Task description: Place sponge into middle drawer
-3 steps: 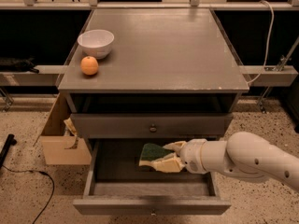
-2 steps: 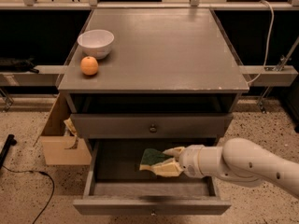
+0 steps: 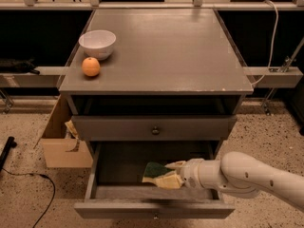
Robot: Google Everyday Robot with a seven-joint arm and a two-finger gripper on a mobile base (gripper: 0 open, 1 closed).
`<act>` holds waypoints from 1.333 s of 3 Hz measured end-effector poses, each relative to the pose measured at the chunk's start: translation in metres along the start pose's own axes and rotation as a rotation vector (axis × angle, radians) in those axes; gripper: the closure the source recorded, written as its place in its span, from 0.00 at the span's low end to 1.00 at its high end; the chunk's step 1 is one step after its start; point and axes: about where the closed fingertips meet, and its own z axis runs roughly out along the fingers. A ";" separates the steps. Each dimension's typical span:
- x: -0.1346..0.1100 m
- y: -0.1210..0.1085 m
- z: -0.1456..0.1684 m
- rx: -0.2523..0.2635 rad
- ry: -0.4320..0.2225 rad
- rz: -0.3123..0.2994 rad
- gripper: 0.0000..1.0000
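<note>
The sponge, dark green on top with yellow foam at its edge, is inside the open middle drawer, near its middle. My gripper reaches in from the right on a white arm; its cream fingers are closed on the sponge's right end, one above and one below. The sponge sits low, close to the drawer floor; I cannot tell if it touches. The drawer is pulled out towards me, under the shut upper drawer.
A white bowl and an orange fruit stand on the grey cabinet top at the left. A cardboard box sits on the floor left of the cabinet. A black cable lies at the lower left.
The gripper with the sponge has moved lower inside the drawer.
</note>
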 end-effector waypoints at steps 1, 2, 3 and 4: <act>0.001 -0.001 0.004 -0.005 0.006 0.002 1.00; 0.009 -0.014 0.021 -0.009 0.024 0.006 1.00; 0.014 -0.033 0.043 -0.014 0.047 0.000 1.00; 0.018 -0.063 0.076 -0.004 0.054 -0.011 1.00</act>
